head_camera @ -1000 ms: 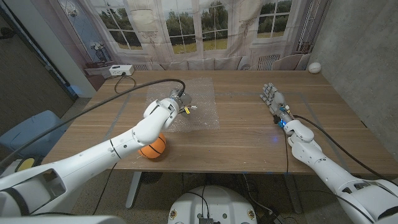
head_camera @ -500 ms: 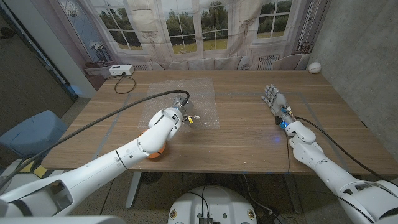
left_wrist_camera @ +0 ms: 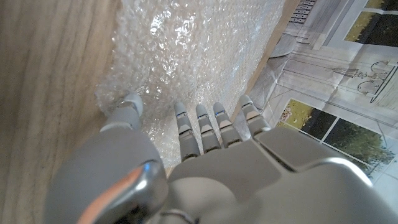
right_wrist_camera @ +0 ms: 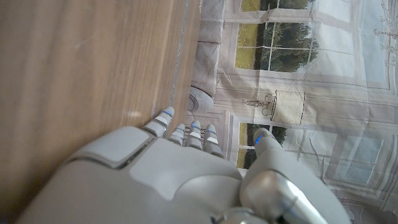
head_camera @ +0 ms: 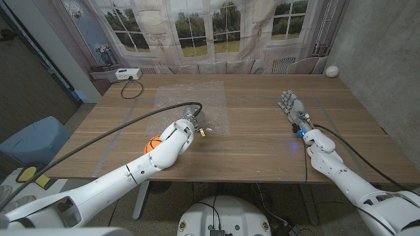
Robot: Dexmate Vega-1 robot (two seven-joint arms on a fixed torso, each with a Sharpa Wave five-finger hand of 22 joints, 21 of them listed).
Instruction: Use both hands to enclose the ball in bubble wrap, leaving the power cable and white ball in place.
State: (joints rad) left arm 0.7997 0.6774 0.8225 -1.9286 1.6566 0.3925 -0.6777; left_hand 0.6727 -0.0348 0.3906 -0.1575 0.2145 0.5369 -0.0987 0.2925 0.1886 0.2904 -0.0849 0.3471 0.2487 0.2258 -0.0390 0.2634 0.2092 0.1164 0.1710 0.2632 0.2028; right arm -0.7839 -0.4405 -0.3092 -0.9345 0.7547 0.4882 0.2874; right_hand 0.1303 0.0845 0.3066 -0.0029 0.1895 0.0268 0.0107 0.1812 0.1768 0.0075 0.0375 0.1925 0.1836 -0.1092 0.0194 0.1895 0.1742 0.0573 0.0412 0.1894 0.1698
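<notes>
Currently: wooden table (head_camera: 262, 141) carries a bubble wrap (head_camera: 190, 105) sheet lying flat, left of centre. Left hand (head_camera: 190, 124) is at the sheet's near edge; left wrist view shows its fingers (left_wrist_camera: 205, 127) spread on the wrap, gripping nothing. Right hand (head_camera: 289, 103) stands over the table's right side, fingers extended and apart, empty. Orange ball (head_camera: 152, 144) sits on bare wood beside the left forearm, near the front edge, off the wrap. White ball (head_camera: 333, 71) at far right corner. Power cable (head_camera: 130, 88) at far left corner.
</notes>
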